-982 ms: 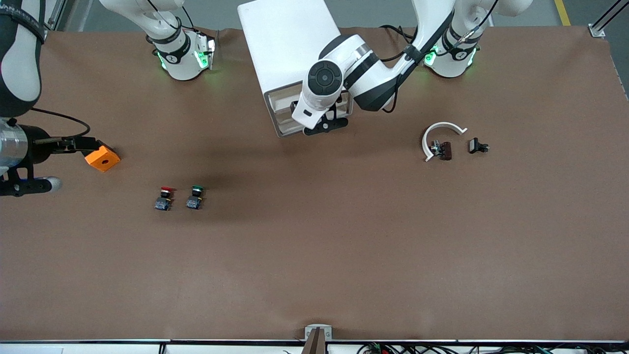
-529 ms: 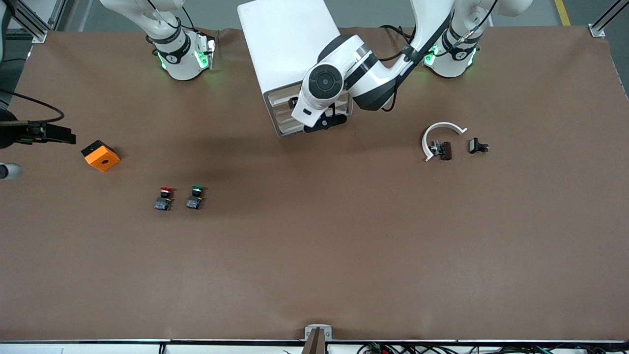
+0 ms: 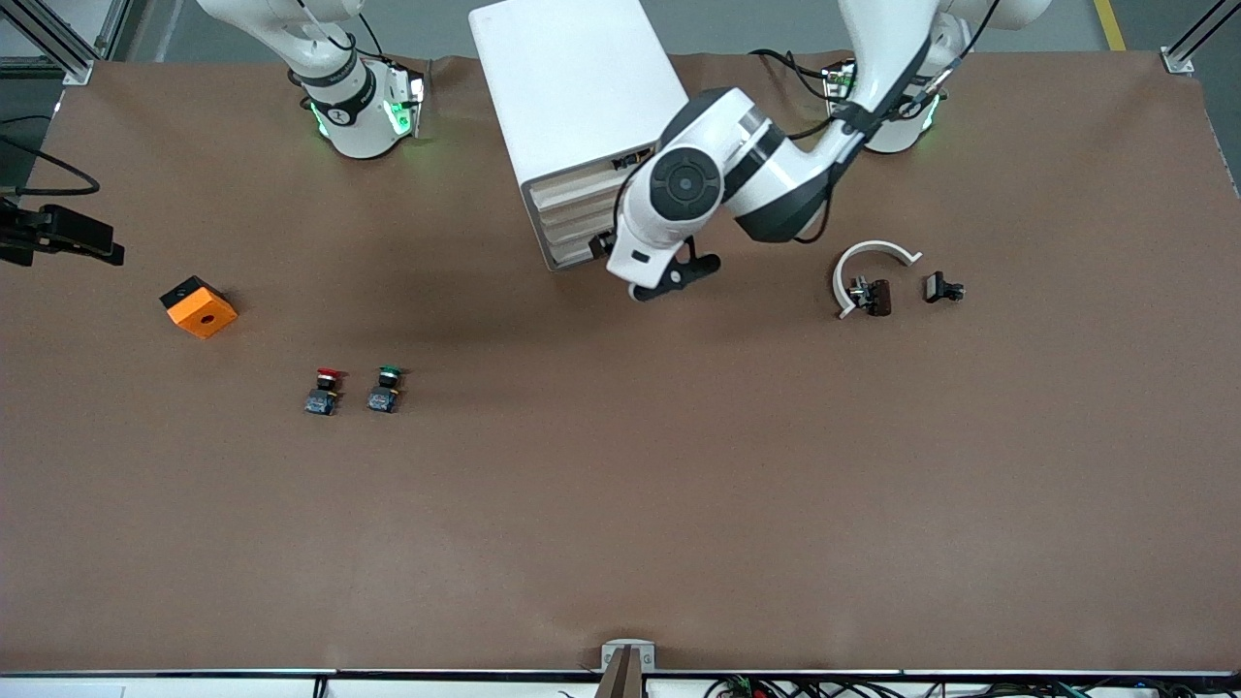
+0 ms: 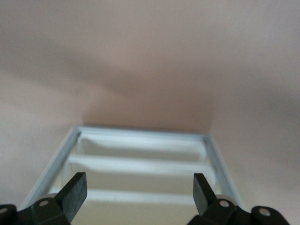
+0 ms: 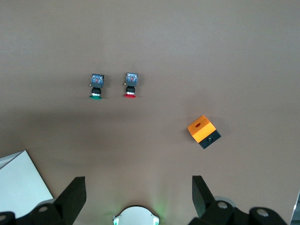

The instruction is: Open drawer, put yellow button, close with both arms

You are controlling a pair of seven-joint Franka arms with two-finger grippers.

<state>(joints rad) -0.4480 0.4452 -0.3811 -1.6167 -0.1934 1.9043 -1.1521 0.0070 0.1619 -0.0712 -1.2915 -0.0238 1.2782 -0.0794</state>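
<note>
Two black grippers, both with fingers apart and holding nothing.

The left gripper (image 3: pixel 669 276) hangs just in front of the white rounded cabinet (image 3: pixel 572 87), facing its cream drawer fronts. The top drawer (image 3: pixel 574 181) looks shut. The right gripper (image 3: pixel 58 233) is up at the right arm's end of the table, over the bare brown table (image 3: pixel 620 504) near the orange block with a hole (image 3: pixel 199 307). I see a red-capped button (image 3: pixel 323 391) and a green-capped button (image 3: pixel 386 389) — no yellow button anywhere, maybe already inside. If not, a grab here could take the wrong cap.

High front overview; two downward wrist close-ups.
</note>
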